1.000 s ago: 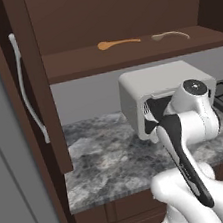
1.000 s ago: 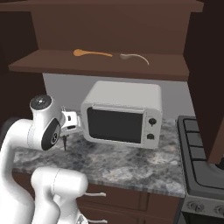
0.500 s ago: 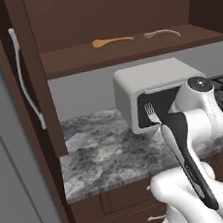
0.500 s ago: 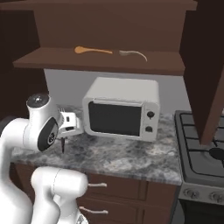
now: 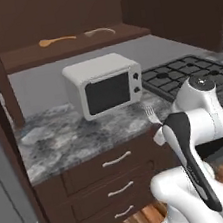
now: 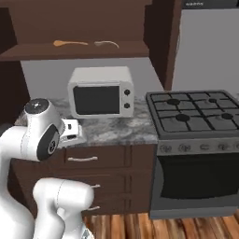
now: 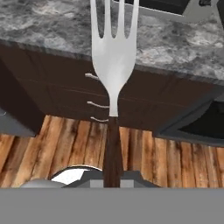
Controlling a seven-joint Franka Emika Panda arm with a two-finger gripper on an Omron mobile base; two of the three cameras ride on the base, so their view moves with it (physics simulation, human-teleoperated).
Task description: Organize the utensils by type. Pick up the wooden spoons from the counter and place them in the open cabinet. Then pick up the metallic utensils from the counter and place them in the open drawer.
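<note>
Up on the flat shelf of the dark brown wooden wall cupboard [image 5: 74, 51]: orange-tan wooden spoon with a round bowl [image 5: 56, 40] and, just beside it, paler beige wooden spoon with a curved handle [image 5: 99, 32], both lying flat, apart from each other. Below, white microwave [image 6: 101, 92] standing on the grey marbled stone counter [image 5: 62, 138], black gas stove [image 6: 196, 112] alongside. Out in front of the counter edge, above the wooden floor: two-finger gripper [image 6: 70, 130] closed on the dark reddish-brown handle of the small silver-tined fork [image 7: 113, 57], tines pointing away toward the counter and the dark brown drawer fronts with silver handles [image 5: 116, 183]. Fingertips themselves hidden in the hand view.
</note>
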